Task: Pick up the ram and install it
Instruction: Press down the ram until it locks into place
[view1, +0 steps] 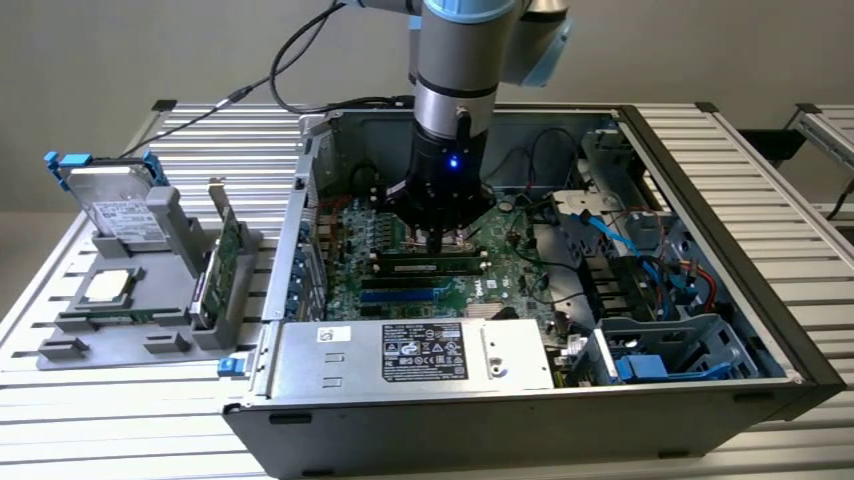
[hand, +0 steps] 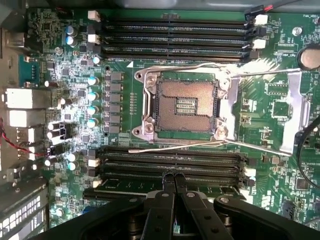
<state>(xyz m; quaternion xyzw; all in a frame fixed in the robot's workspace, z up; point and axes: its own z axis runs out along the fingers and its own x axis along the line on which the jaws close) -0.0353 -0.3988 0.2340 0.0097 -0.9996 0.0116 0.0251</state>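
My gripper (view1: 438, 238) reaches down into the open computer case, over the motherboard (view1: 514, 262). In the wrist view its two black fingers (hand: 166, 186) are shut tip to tip with nothing between them, and the gripper (hand: 174, 177) stands over the nearer bank of black memory slots (hand: 172, 162). The ram (hand: 125, 188), a thin green strip, lies along the slot closest to the gripper body, and the fingers hide its middle. In the exterior view the ram (view1: 427, 266) sits lengthwise in a slot just below the fingertips. Whether the tips touch it I cannot tell.
An open CPU socket (hand: 185, 104) lies between two banks of slots. The silver power supply (view1: 414, 355) and the case walls (view1: 310, 190) hem the arm in. Blue cables (view1: 621, 225) run at the exterior view's right. A grey rack outside holds a hard drive (view1: 120, 210) and a green card (view1: 227, 255).
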